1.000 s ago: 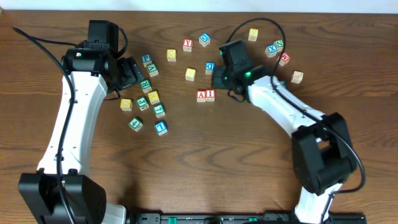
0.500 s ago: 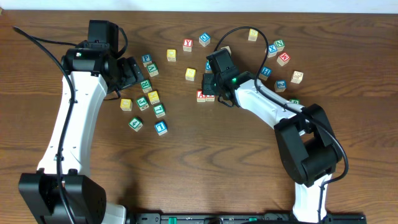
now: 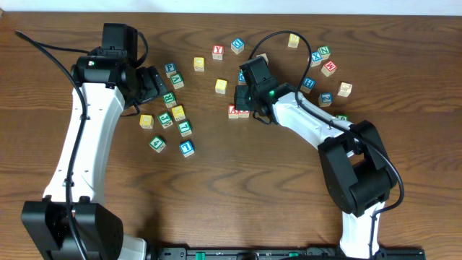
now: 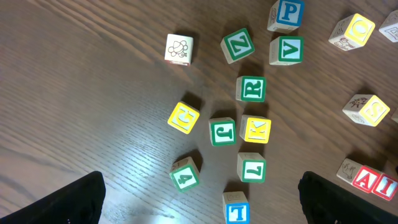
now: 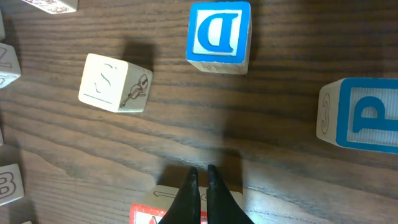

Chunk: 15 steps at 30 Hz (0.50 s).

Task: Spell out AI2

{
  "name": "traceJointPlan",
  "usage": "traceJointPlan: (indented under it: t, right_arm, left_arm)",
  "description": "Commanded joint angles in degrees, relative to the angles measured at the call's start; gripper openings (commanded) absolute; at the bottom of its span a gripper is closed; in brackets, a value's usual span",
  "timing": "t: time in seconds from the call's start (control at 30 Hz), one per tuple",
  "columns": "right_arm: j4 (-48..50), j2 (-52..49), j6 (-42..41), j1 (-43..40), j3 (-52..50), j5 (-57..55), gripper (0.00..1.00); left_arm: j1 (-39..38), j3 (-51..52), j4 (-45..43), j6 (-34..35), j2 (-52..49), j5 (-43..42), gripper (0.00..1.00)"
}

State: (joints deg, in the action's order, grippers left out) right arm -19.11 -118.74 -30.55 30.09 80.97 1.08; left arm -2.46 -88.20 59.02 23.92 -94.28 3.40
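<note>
The right tool [image 5: 201,179] has its two fingers pressed together into a single point, holding nothing. It sits low over the pair of letters near the middle of the brown wooden worktop [image 3: 238,188]. The left tool [image 3: 153,85] hangs with its fingers wide apart over the scattered cubes on the left, gripping nothing.

The small wooden cube with the red-framed red "A" [image 4: 364,178] and the small wooden cube with the red "I" [image 4: 387,185] stand side by side, touching, and read "AI" in the left wrist view. From overhead the right tool covers most of the "I". I cannot pick out the blue "2" cube: several blue-faced cubes lie around the pair, but none whose face I can read shows a "2". The one just ahead of the right tool is a blue-framed "D" cube [image 5: 217,34], not the one wanted.

The step looks like squaring up the pair with the closed tips. To do it well, press low on the cube's side rather than its top edge. Push slowly along the row so the "A" does not twist, and leave bare wood on the "I" side for the digit. Lift straight up before swinging away, so neither letter gets dragged.
</note>
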Motion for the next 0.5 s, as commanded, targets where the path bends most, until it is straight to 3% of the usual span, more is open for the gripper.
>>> traceJointPlan:
  t: [0.0,0.47]
  right_arm:
    - [-0.37,-1.31,-0.20,0.48,0.72,-0.68,0.01]
    - [-0.61,-2.16,-0.22,0.70,0.72,-0.04,0.01]
  left_arm:
    - [-0.02,-0.52,0.31,-0.33,-0.13,1.16,0.98]
    - [-0.02,-0.52,0.31,-0.33,-0.13,1.16,0.98]
